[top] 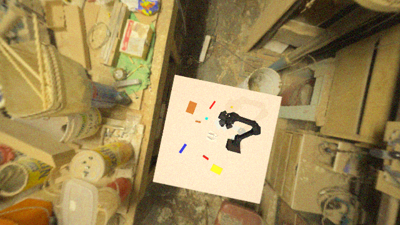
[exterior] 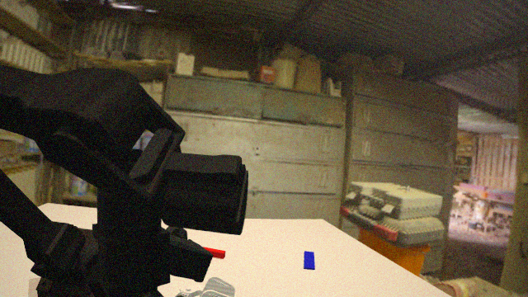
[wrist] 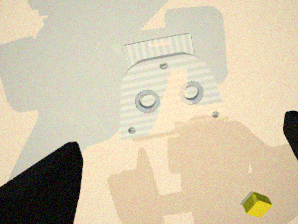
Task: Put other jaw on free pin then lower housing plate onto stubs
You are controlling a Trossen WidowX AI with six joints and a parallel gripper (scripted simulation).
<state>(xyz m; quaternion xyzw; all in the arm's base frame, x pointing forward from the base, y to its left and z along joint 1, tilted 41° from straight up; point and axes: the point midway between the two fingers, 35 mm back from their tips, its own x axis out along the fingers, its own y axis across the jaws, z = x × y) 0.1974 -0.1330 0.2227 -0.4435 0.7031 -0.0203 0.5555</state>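
The pale housing plate (wrist: 172, 75) lies on the table in the wrist view, with two round holes, three small screw-like dots and a raised strip along its top edge. In the top view the arm hides it. My gripper (top: 225, 120) (wrist: 187, 137) is open and empty above the table, its fingertips wide apart on either side below the plate in the wrist view. The whitish jaw assembly (top: 212, 135) sits apart from the plate, with two jaws roughly side by side; part of it (exterior: 219, 287) shows at the bottom of the exterior view. Pins and tooth mesh are too small to tell.
A small yellow cube (top: 232, 107) (wrist: 257, 204) is near the plate. A cyan cube (top: 206, 118), brown bar (top: 197, 122), orange block (top: 191, 107), red bar (top: 212, 104), blue bar (top: 182, 148) (exterior: 308, 260), shorter red bar (top: 205, 157) and yellow slab (top: 216, 169) lie around.
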